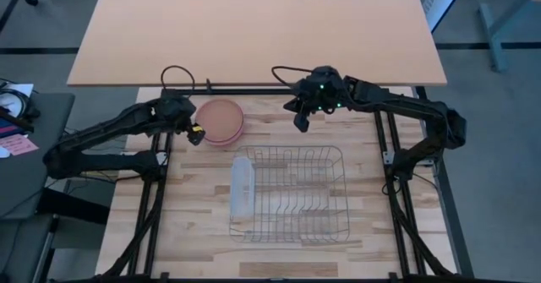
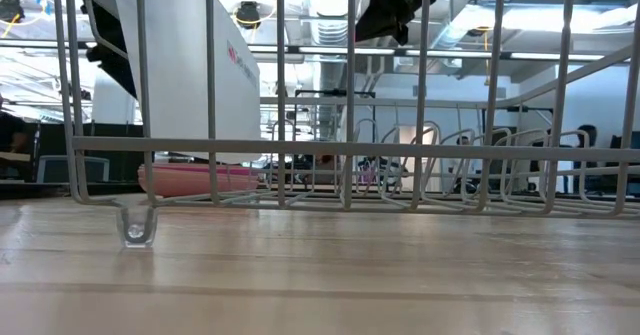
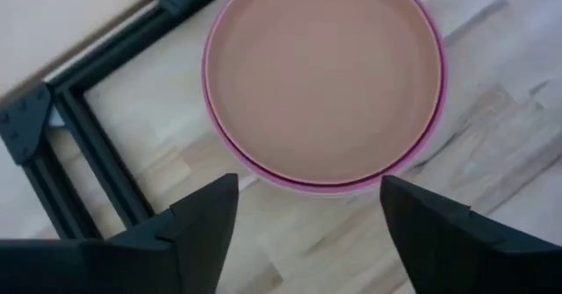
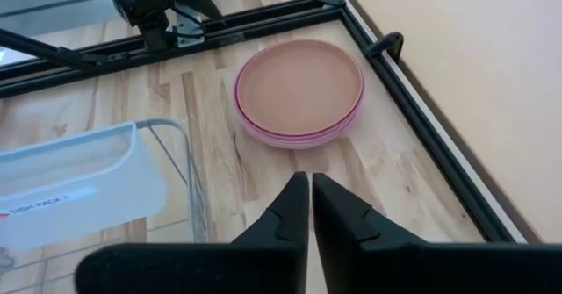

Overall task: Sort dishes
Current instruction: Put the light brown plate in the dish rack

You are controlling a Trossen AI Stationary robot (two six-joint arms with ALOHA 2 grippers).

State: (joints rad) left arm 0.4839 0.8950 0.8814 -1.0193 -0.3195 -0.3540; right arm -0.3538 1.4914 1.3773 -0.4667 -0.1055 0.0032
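plates: stack of round plates (image 1: 221, 120) lying flat on the wooden table (image 1: 203, 232), faces up — orange-tan one on top, magenta pink rims showing under it; round, so no long axis to give
plates location: far-left part of the table, just beyond the wire rack's (image 1: 296, 194) far-left corner, near the black frame rail (image 1: 254, 89)
stack tidiness: rims roughly lined up, pink edge peeks out on one side in the left wrist view (image 3: 351, 187)
left gripper: (image 1: 195, 133) at the stack's left edge, well above the table; fingers (image 3: 206, 219) spread wide with nothing between them, stack rim just ahead of the tips
left arm pose: reaches in from the left side, elbow sharply bent, wrist angled down toward the plates
right gripper: (image 1: 302, 121) hangs above the table beyond the rack's far edge, apart from the plates — fingers (image 4: 294, 208) pressed nearly together, nothing in them
right arm pose: comes from the right side, elbow bent, wrist pointing toward the stack
rack: wire rack mid-table, translucent white tray (image 1: 242, 186) standing on its left side; no plates in it
low view: plate stack (image 2: 200, 180) seen edge-on, flat, behind the rack wires
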